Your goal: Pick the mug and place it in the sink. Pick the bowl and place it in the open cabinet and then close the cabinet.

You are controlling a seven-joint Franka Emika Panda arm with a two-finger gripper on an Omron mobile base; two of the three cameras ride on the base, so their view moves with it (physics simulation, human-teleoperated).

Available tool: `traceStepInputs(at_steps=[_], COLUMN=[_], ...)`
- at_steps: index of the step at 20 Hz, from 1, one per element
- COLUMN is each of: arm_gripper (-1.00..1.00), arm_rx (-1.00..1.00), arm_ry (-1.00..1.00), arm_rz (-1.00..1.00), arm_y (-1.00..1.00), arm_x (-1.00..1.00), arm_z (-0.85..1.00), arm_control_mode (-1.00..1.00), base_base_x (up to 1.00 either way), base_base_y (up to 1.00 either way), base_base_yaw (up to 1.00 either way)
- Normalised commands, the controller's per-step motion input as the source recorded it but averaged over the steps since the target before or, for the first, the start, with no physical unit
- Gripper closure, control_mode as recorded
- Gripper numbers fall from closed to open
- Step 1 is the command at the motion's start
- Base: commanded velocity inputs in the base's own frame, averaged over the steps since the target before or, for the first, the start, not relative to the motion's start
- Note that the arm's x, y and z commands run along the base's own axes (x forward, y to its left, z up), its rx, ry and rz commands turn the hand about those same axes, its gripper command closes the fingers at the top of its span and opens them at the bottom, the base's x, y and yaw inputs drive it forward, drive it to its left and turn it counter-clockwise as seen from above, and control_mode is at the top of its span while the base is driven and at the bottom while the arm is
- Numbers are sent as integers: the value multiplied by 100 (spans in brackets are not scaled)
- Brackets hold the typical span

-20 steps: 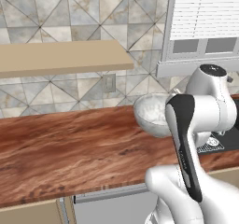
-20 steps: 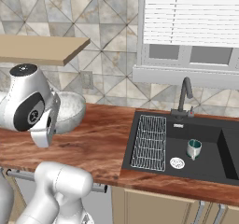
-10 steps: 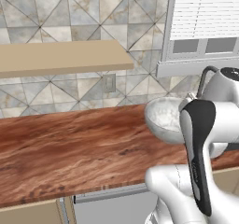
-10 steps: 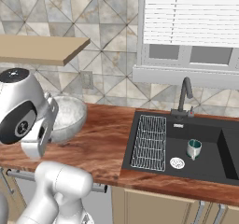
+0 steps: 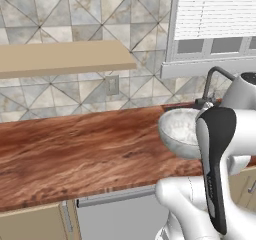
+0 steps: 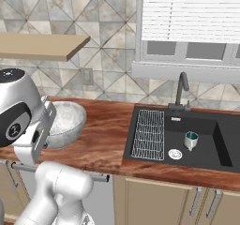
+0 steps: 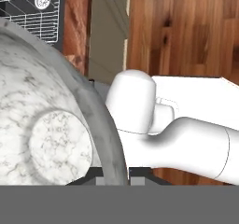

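The mottled grey-white bowl (image 5: 180, 131) hangs above the wooden counter, half hidden behind my arm. From the right it shows to the left of the sink (image 6: 206, 125), as the bowl (image 6: 68, 121). In the hand view my gripper (image 7: 113, 180) is shut on the rim of the bowl (image 7: 46, 125), whose stone-like inside looms close. The mug (image 6: 190, 140), teal and upright, stands in the black basin near the round drain. A beige wooden shelf juts from the wall at upper left.
A white wire rack (image 6: 150, 132) lies in the sink's left part, and the dark gooseneck faucet (image 6: 180, 90) rises behind it. The long wooden counter (image 5: 75, 149) runs left of the bowl. A window with blinds sits above the sink. Beige cabinet doors line the counter's base.
My arm has swung, carrying the bowl to the right in the left base view and closer to the base. The mug and sink stay where they were.
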Motion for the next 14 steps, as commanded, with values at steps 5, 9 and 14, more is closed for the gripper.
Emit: traceStepInputs(at_steps=[5,9,14], arm_gripper=[100,100,100], arm_rx=[0,0,0], arm_ry=[0,0,0], arm_rz=[0,0,0], arm_y=[0,0,0], arm_x=[0,0,0], arm_z=[0,0,0], arm_control_mode=[100,100,100], base_base_x=[-42,-100,-100], base_base_y=[-2,-9,0], base_base_yaw=[-3,-4,-8])
